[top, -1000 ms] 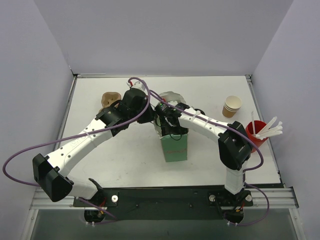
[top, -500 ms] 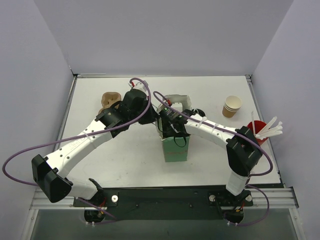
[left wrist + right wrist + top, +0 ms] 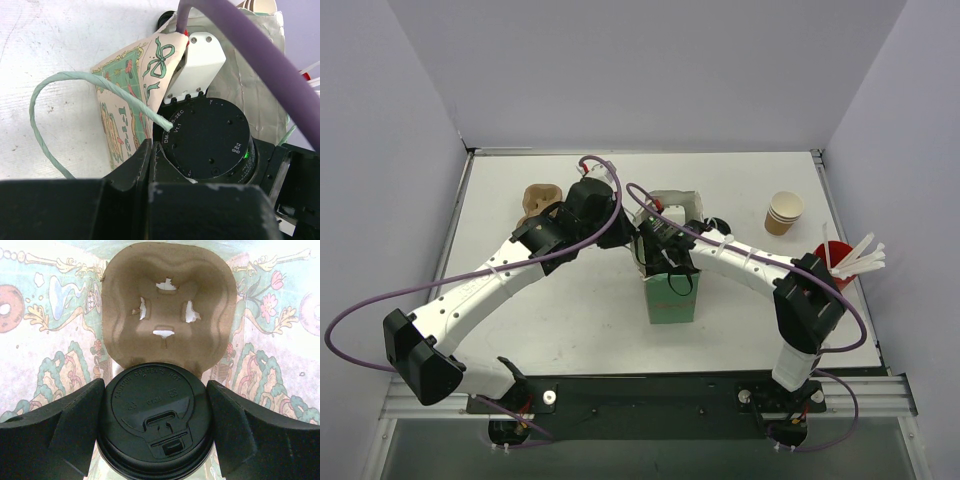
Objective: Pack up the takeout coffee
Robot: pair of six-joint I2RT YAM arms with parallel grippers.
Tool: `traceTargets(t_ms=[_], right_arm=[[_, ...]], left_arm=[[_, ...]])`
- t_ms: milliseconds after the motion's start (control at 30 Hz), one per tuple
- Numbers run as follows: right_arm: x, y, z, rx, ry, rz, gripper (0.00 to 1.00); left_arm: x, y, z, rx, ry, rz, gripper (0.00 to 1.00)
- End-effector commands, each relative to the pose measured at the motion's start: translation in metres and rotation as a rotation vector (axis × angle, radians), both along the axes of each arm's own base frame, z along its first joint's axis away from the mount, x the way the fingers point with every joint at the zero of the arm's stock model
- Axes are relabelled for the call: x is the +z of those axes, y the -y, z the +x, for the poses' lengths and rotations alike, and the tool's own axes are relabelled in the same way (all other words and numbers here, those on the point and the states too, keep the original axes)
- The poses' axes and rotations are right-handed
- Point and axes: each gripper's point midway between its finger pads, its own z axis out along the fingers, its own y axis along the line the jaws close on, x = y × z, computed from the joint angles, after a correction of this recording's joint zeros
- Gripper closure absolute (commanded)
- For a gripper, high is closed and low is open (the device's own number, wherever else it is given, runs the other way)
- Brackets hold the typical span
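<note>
Overhead: met above the green paper bag (image 3: 670,298) at mid-table, right gripper (image 3: 660,262) deep in its mouth. Left wrist: pinched the bag's rim with the left gripper (image 3: 150,172), jaws together, apparently to hold the mouth wide. Right wrist: clasped the takeout coffee (image 3: 156,422) by its black lid between wide-set jaws, inside the bag, above the pulp carrier (image 3: 167,305) likely meant to seat it.

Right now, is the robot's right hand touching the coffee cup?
Touching. The right wrist view shows the fingers of the right gripper pressed against both sides of the takeout coffee, with no gap.
</note>
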Motion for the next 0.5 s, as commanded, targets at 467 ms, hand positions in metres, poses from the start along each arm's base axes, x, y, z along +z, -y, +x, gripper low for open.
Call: traceTargets(t_ms=[467], right_arm=[[-0.044, 0.037, -0.048, -0.022, -0.203, -0.159, 0.65]], left_arm=[[0.070, 0.004, 0.005, 0.007, 0.152, -0.146, 1.00]])
